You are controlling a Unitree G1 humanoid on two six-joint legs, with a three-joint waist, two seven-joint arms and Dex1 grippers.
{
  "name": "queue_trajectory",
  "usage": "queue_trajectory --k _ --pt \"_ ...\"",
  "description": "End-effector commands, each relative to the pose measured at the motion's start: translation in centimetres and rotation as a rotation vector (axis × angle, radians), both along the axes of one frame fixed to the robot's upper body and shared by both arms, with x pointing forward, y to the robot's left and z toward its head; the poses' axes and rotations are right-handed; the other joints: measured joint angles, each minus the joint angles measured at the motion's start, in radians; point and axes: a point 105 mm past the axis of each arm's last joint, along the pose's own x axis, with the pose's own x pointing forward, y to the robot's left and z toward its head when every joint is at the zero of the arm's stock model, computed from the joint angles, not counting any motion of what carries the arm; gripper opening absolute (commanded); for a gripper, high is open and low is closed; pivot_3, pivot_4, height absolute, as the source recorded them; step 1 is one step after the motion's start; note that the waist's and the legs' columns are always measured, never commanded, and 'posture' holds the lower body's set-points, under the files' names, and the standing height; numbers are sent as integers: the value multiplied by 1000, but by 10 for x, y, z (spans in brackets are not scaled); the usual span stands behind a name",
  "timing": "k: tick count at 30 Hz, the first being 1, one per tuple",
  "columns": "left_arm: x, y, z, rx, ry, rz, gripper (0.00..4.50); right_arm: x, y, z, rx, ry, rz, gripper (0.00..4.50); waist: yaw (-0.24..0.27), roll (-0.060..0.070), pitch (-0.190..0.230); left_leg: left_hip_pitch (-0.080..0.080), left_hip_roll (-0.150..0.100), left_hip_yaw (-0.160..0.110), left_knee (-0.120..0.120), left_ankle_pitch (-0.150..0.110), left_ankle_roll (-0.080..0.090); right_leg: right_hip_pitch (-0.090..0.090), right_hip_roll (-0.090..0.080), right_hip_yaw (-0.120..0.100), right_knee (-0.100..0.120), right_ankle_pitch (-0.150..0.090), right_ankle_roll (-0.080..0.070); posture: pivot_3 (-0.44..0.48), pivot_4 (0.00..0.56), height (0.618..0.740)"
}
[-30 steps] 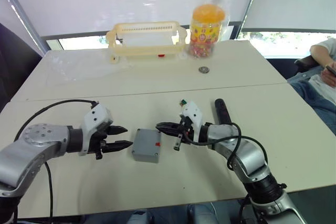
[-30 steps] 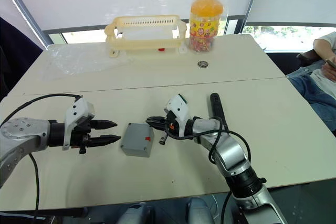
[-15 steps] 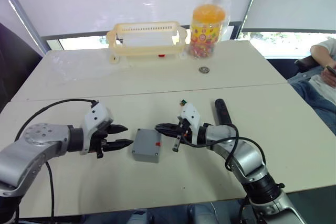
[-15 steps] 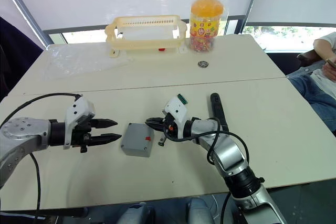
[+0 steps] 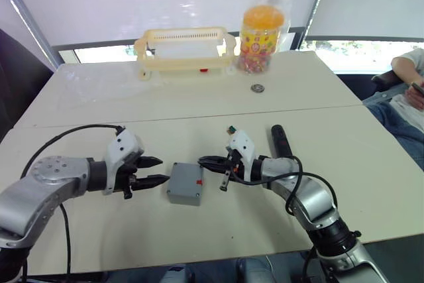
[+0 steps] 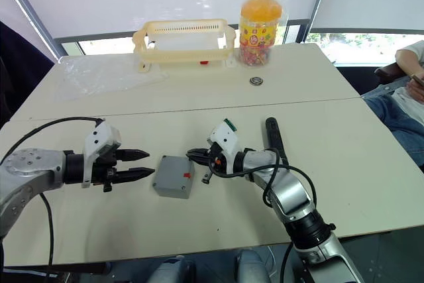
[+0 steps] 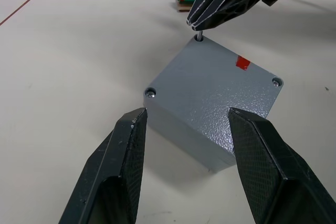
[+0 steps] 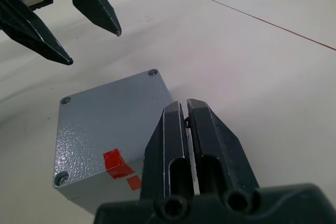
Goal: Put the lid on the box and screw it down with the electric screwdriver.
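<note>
The box [image 5: 185,182] sits near the front of the table [image 5: 99,230], between the two arms, with the lid [image 7: 210,85] already seated on top; screw heads show at three corners, and a red mark runs from the lid over one side wall. The left gripper [image 5: 154,171] hangs just beside the box, fingers spread and apart from its walls, straddling one corner in the left wrist view; likely it waits to steady the box while the last corner is dealt with. The right gripper [image 5: 206,161] comes in from the other side with its fingers pressed together on a small screw [image 7: 199,38], whose shaft pokes down at the lid's fourth corner hole, so this looks like the step of seating the last screw before driving. The box stands turned a little askew to the table edge. Farther back, behind the right forearm, the electric screwdriver [image 5: 279,139] lies flat and untouched, long axis running away from the robot, dark butt end toward the far side. Beyond are a small round metal piece [image 5: 257,87], a yellow basket [image 5: 185,50] and a jar [image 5: 262,31]
</note>
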Motion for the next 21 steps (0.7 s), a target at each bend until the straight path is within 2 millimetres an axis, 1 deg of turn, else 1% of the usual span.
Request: queue_trajectory --k 1,8,13,14,15,16,17,19,20,21 --pt "-1 -6 6 1 -31 -29 2470 0 -1 7 12 -27 5 34 1 0 0 0 0 0 0 0 0 0 0 0 0 0 0 0 150 740" --pt "-1 -6 6 2 -33 -31 2470 -2 6 6 6 -32 24 34 1 0 0 0 0 0 0 0 0 0 0 0 0 0 0 0 150 740" --pt "-1 -6 7 1 -35 -31 2470 -1 6 6 -16 -45 27 34 1 0 0 0 0 0 0 0 0 0 0 0 0 0 0 0 150 740" --pt "-1 -6 8 0 -35 -31 2470 0 6 7 -13 -49 27 605 0 0 0 0 0 0 0 0 0 0 0 0 0 0 0 0 150 740" --pt "-1 -7 8 0 -36 -31 2470 0 6 9 -7 -53 25 967 0 0 0 0 0 0 0 0 0 0 0 0 0 0 0 0 150 740" --pt "0 -7 8 -4 -37 -33 2470 2 5 14 5 -61 13 1454 0 0 0 0 0 0 0 0 0 0 0 0 0 0 0 0 150 740" --pt "0 -8 10 -10 -39 -36 2470 4 4 20 22 -66 2 1877 0 0 0 0 0 0 0 0 0 0 0 0 0 0 0 0 150 740" --pt "1 -9 14 -27 -46 -42 2470 7 0 34 66 -77 -18 3012 2 0 0 0 0 0 0 0 0 0 0 0 0 0 0 0 150 740" --pt "2 -11 17 -39 -49 -47 2470 8 -5 45 91 -83 -27 3518 3 0 0 0 0 0 0 0 0 0 0 0 0 0 0 0 150 740" --pt "2 -12 19 -46 -53 -57 2470 8 -10 55 116 -85 -36 3518 5 0 0 0 0 0 0 0 0 0 0 0 0 0 0 0 150 740"
